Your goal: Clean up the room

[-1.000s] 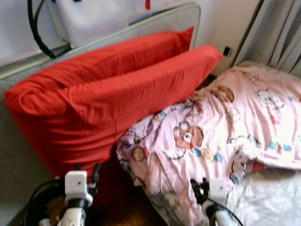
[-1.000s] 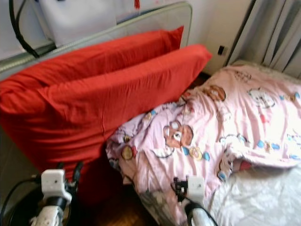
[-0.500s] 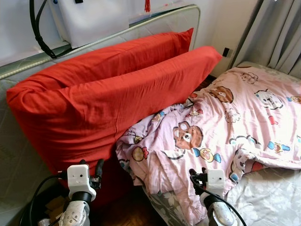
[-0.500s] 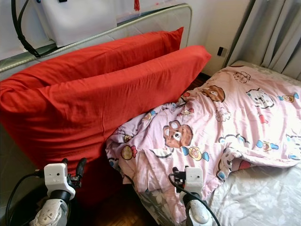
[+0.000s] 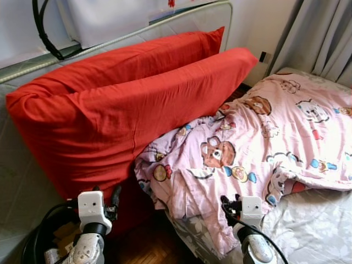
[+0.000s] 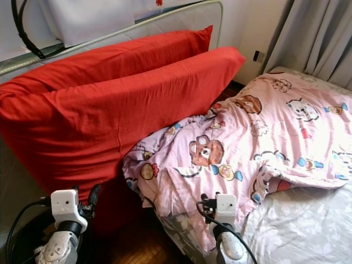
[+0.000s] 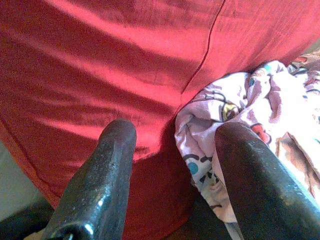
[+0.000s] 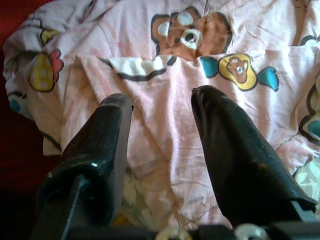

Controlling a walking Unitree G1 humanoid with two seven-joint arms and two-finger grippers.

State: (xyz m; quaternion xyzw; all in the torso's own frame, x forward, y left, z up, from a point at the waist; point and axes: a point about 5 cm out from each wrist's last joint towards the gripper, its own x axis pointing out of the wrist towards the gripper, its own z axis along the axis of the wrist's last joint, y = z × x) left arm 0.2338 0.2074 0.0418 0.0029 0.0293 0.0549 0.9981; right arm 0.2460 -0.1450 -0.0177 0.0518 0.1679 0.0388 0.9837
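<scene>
- Bedding is what the tidying comes down to here: a pink cartoon-print quilt (image 5: 258,148) lies rumpled across the bed, its near corner bunched up and hanging over the mattress edge towards the floor.
- Under it, the grey floral sheet (image 5: 308,231) is bare at the near right, so the quilt is not yet spread flat; I judge the bed as still unmade.
- One big red pad (image 5: 126,104), folded double, stands on edge, leaning against the padded headboard (image 5: 209,16); the front half touches the bunched quilt corner. It looks roughly in place, though tilted.
- The right gripper (image 8: 162,150) hovers just over the hanging quilt corner, fingers apart and holding nothing; the cloth lies beneath the gap between them.
- The left gripper (image 7: 175,175) points at the seam where the red pad meets the quilt, fingers likewise apart and empty.
- Judged from this, the job is at an early stage: nothing is grasped, and the quilt needs taking by its corner and pulling straight.
- Beyond the bed, a grey curtain (image 5: 324,33) hangs at the far right, a wall socket (image 5: 263,56) sits beside it, and dark wooden floor (image 5: 148,247) shows between pad and mattress.
</scene>
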